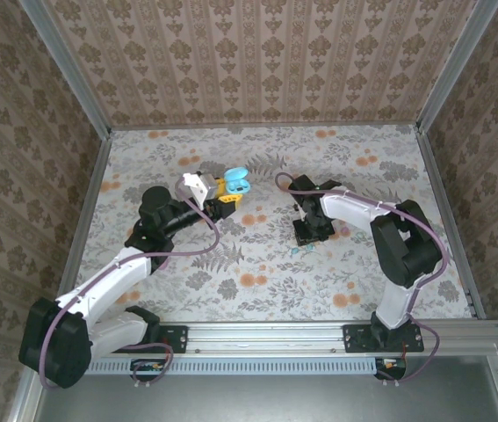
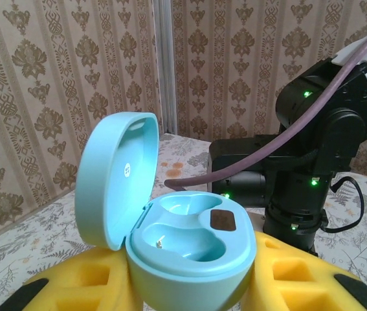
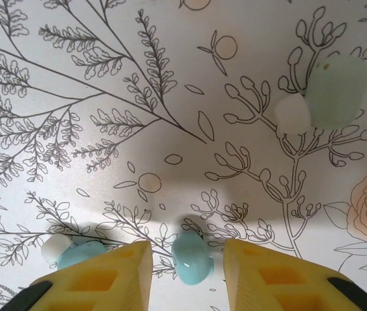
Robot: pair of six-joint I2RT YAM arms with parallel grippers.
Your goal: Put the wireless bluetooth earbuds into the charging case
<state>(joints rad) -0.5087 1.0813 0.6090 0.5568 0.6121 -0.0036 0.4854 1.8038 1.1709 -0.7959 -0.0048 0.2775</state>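
Between the yellow fingers [image 3: 128,272] of the right gripper [image 3: 188,249], low in the right wrist view, a glossy cyan bud [image 3: 191,260] lies on the table [image 3: 105,162]. There's a gap on ea. side of it, so the jaws stand apart & straddle the bud w/o touching it. A second bud [image 3: 83,254], also cyan w/ a white tip, lies on the table just outside the left-hand finger in that view. A third bud [image 3: 335,87], paler, more mint, w/ a white tip, lies well apart toward the upper right; it's blurred, so its shape can't be told in detail.

In the top view the right gripper points down at the table, right of centre.

The case [image 2: 183,227] is cyan & egg-shaped, clamped btwn the yellow pads [image 2: 287,275] of the left gripper [image 2: 189,265] & held up off the table. Its lid [image 2: 115,175] stands open, tipped back to the left in the left wrist view. Two wells show inside: the nearer has small metal contacts [image 2: 160,243] at the bottom, & a dark brown patch [image 2: 222,221] is on the flat surface beside the wells. Behind the case in that view stands the black right arm [image 2: 312,149] w/ green lights & a purple cable [image 2: 267,149].

In the top view the case sits left of centre, toward the far half of the table, well apart from the right gripper & the buds under it
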